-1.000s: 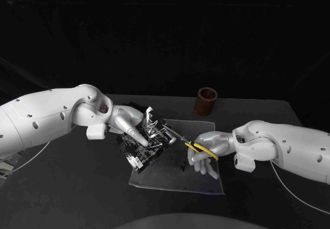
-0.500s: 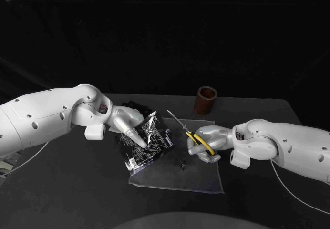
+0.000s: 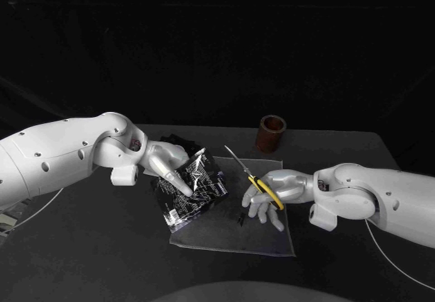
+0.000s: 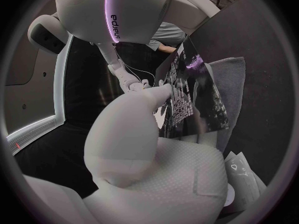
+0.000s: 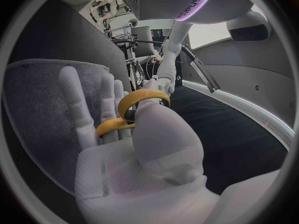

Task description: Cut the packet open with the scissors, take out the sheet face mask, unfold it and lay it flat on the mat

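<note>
A dark printed packet (image 3: 193,187) is held tilted above the grey mat (image 3: 237,233) by my left hand (image 3: 172,165), which grips its upper edge. The left wrist view shows the packet (image 4: 190,97) in front of that hand's fingers (image 4: 134,134). My right hand (image 3: 269,194) holds yellow-handled scissors (image 3: 252,176) to the right of the packet, blades pointing up and away, apart from the packet. In the right wrist view the yellow scissor handles (image 5: 127,112) ring the thumb and fingers of the right hand (image 5: 131,144), with the mat (image 5: 37,99) behind.
A brown cylindrical cup (image 3: 271,133) stands behind the mat near the table's far edge. A dark crumpled thing (image 3: 181,139) lies behind my left hand. A small dark scrap (image 3: 241,219) lies on the mat.
The scissors have left the packet's edge and swung up and to the right, blades now pointing away. The packet has tipped lower in my left hand. The right hand's fingers have spread.
</note>
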